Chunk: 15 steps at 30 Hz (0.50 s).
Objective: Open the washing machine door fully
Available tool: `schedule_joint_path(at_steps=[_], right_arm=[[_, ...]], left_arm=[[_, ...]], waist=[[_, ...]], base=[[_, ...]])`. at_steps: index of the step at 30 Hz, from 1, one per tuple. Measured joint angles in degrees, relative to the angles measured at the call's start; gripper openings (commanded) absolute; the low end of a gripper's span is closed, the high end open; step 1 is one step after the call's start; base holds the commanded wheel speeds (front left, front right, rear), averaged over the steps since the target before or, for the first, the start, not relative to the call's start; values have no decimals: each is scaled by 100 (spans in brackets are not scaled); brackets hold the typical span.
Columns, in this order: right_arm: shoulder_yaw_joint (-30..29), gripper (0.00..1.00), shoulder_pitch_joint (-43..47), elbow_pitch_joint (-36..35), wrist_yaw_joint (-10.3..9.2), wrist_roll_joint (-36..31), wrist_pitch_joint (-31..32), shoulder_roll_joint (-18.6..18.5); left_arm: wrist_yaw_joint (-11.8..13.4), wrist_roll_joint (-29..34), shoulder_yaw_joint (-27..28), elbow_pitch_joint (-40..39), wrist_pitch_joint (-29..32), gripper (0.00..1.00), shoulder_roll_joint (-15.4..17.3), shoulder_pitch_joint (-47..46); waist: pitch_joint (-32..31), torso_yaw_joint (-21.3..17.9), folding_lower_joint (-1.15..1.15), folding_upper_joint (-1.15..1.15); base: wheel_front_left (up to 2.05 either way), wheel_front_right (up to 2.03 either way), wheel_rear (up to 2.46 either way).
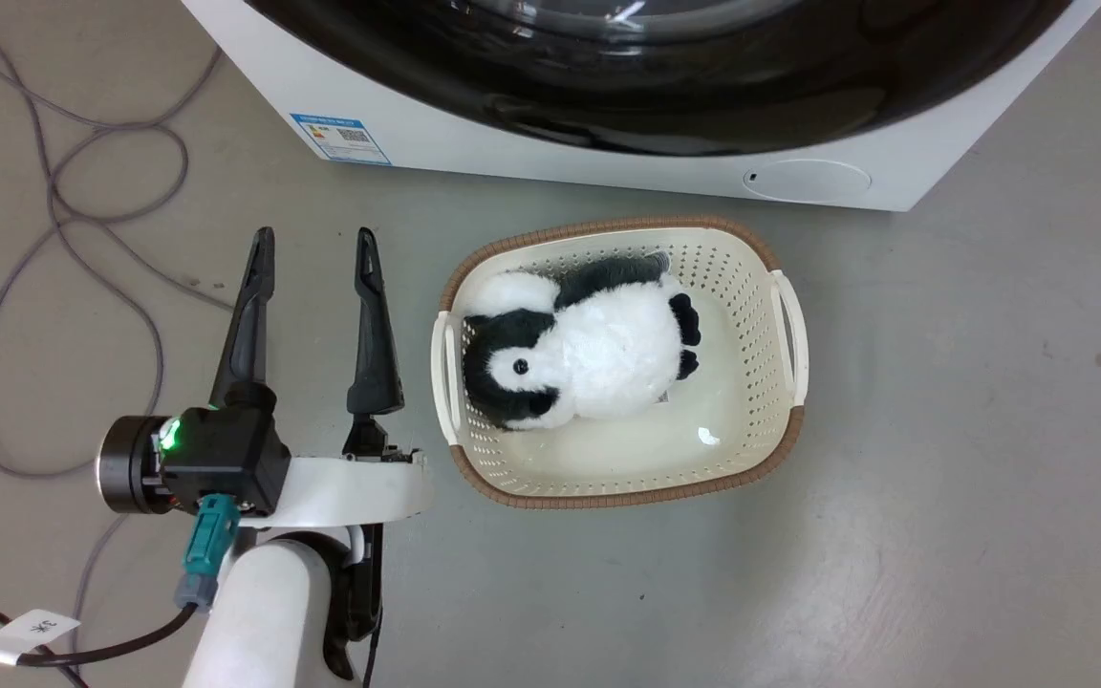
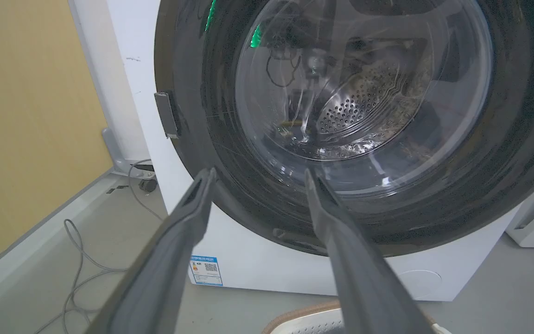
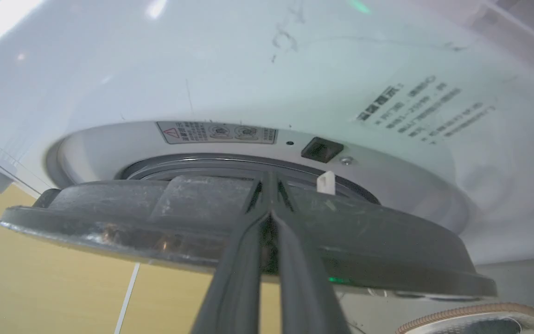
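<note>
the left hand (image 1: 314, 244) hovers over the grey floor (image 1: 942, 478), its two long dark fingers spread wide with nothing between them. just to its right sits a cream laundry basket (image 1: 792, 334) with a brown rim, holding a black and white plush penguin (image 1: 608, 358). grey cables (image 1: 53, 191) loop on the floor to its left. beyond its fingertips stands the white washing machine (image 1: 531, 158), with a blue label sticker (image 1: 340, 138) and a round filter cover (image 1: 807, 180) low on its front. the washing machine door (image 1: 703, 96), a glossy black disc, stands slightly ajar. the right hand (image 3: 269, 190) has its fingers pressed together, tips against the door's dark grey inner edge, with the white machine front just beyond.
</note>
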Motion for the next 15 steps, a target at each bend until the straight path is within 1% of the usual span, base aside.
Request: schedule_joint_path(at_steps=[4,6,15], right_arm=[[81,0,2,2,1,33,65,12],[146,0,31,-38,0,87,142,58],[443,0,826,-735,3,366,651,213]], left_arm=[[2,-12,-10,41,0,100,0,0],[44,-18,-7,54,0,100,0,1],[41,-9,86,115,0,100,1,160]], waist=[[-60,14,0,0],[-116,13,0,0],[-473,-94,0,0]], base=[[0,0,0],[0,0,0],[0,0,0]])
